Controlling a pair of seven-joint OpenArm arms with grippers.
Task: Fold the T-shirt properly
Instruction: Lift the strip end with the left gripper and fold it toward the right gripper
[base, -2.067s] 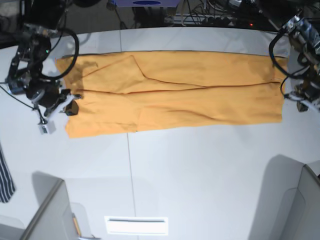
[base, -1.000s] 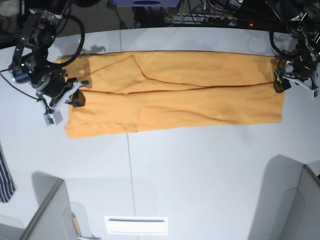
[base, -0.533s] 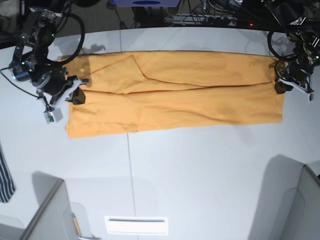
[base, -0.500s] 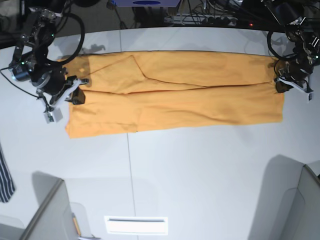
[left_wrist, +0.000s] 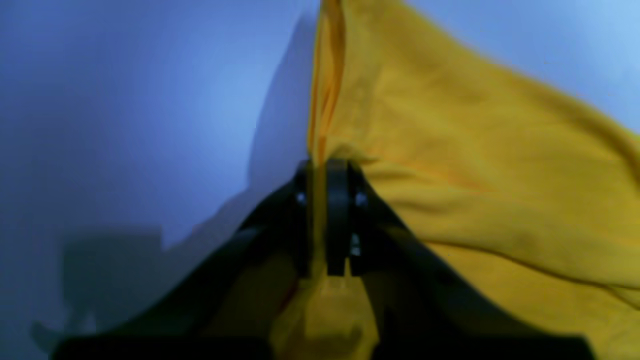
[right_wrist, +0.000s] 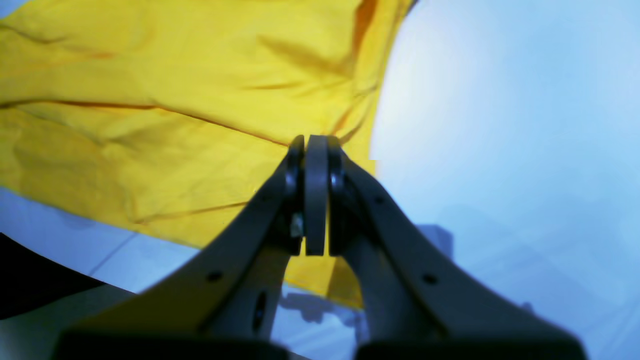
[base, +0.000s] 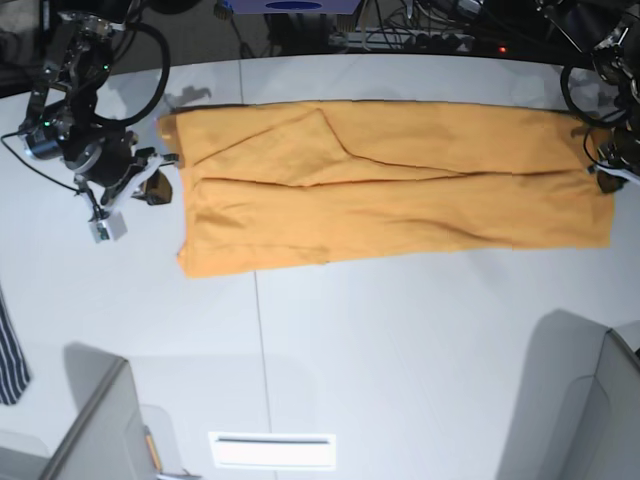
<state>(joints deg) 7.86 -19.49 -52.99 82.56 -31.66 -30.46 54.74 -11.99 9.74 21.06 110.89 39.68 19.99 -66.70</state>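
Two end effectors | left end effector (left_wrist: 324, 200) pinching T-shirt (base: 400, 185) hem, right end effector (right_wrist: 310, 165) clenched empty beside cloth | regrip right before folding; keep tension even.

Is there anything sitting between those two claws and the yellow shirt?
Nothing visible. The left gripper is already clamped on the T-shirt's edge, with cloth pinched between its fingers. The right gripper is shut at the other end, over the fabric; whether it holds cloth cannot be told.

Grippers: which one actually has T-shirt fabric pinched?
The left gripper: a bunched edge of the orange-yellow T-shirt runs between its fingers. The right gripper is shut on nothing, poised above the cloth.
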